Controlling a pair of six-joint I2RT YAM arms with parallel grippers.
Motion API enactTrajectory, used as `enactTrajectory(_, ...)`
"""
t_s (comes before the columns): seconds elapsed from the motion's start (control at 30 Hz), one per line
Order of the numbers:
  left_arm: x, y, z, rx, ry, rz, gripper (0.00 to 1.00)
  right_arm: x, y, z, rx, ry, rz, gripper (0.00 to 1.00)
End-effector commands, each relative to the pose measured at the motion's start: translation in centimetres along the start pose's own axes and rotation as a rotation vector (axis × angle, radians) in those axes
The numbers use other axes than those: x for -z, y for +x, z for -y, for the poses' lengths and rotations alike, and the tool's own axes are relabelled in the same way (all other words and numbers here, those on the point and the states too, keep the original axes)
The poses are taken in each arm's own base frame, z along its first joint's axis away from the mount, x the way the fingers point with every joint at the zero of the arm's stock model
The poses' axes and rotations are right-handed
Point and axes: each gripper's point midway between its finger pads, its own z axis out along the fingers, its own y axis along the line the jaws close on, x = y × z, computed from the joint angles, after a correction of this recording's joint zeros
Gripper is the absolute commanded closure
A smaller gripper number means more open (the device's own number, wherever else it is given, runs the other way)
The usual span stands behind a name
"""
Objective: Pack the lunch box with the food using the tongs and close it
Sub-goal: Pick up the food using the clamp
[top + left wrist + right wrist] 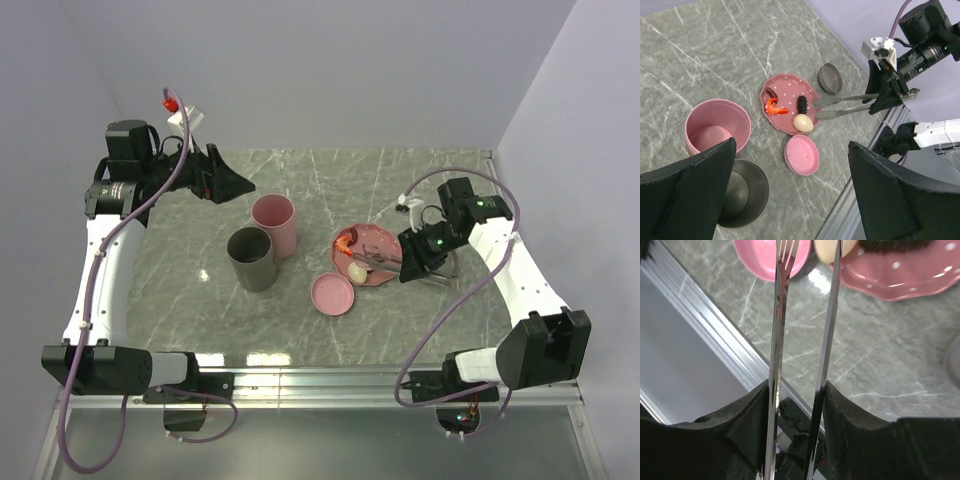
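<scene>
Only white dots (896, 265) mark the plate (790, 85) holding shrimp (774, 106).

Grey-green, marble-veined table (200, 300), evenly lit with faint glare patches. Plain pale walls (350, 70) enclose three sides. Aluminium rail (350, 378) along the near edge.

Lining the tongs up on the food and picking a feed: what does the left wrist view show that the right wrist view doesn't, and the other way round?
Only the left wrist view: the shrimp, the pink container, the grey container and the full layout around them. Only the right wrist view: a close look at the two arms of the tongs, clamped between the fingers of the right pincer, and one arm's toothed tip. Both: the tongs, the egg-shaped piece, the pink plate and the pink lid.
</scene>
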Motion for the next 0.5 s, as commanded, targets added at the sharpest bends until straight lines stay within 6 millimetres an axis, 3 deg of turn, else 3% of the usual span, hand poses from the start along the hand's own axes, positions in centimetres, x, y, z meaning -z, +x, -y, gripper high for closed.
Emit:
enactTrajectory(0.0,0.4,-0.5,0.3,-0.045,-0.004,0.030,0.01,-0.2,0.4,-0.5,0.032,0.026,-0.007,0.50)
enactTrajectory(0.23,0.6,-0.5,0.5,-0.055,-0.006,0.038,0.01,-1.4,-0.8,0.4,-0.026,0.081,0.016,0.47)
enactTrajectory(0.47,0.5,-0.2,0.4,-0.052,-0.007,0.028,0.01,-2.2,-0.4,-0.3,-0.031,0.045,-0.018,0.43)
